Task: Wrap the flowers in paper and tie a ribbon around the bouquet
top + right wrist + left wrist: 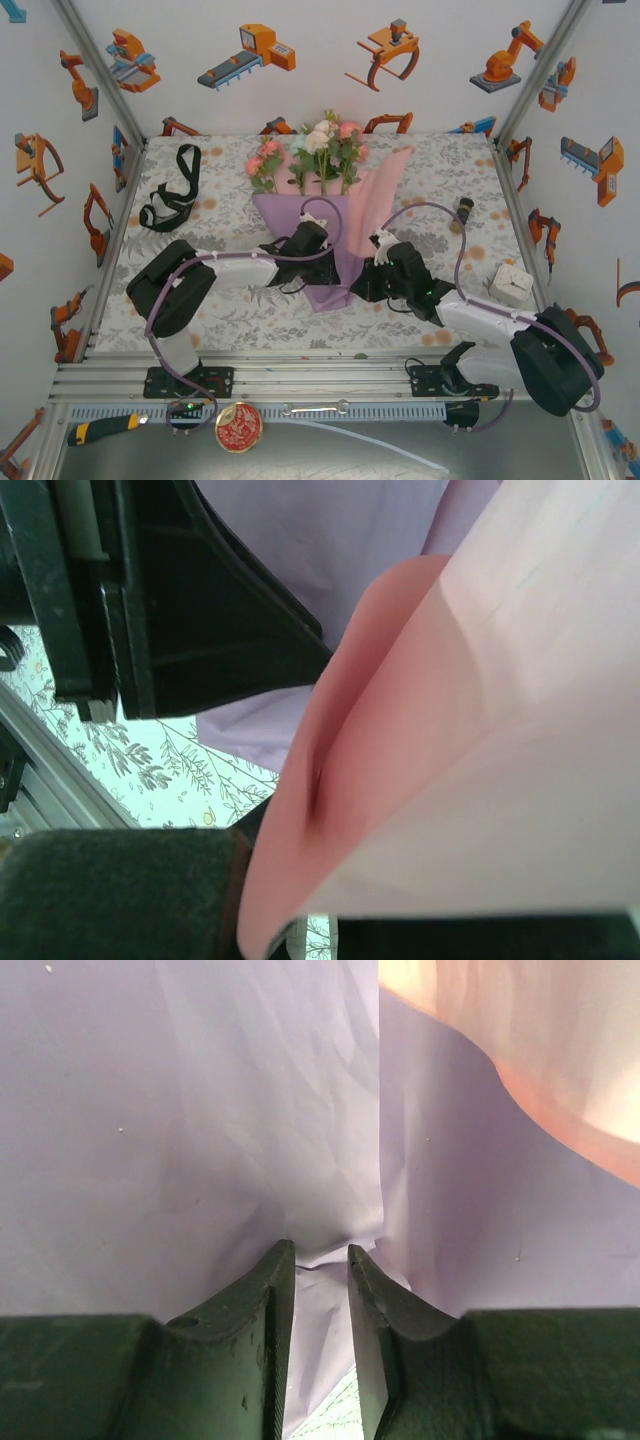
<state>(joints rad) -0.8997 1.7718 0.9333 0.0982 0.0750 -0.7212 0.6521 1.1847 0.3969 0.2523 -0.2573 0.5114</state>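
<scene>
Left gripper part open around a fold of the paper; right gripper against the pink flap, grip impossible to tell. Bouquet between them, lengthwise near-to-far, cone tip nearest, flowers pointing away. Ribbon far left, lettering unreadable.

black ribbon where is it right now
Top view: the narrow black ribbon lies bunched at the far left of the table, left of the pink roses.

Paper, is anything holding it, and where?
Unclear: a lilac crease of the paper sits between the left fingers, its pink flap between the right fingers.
</scene>
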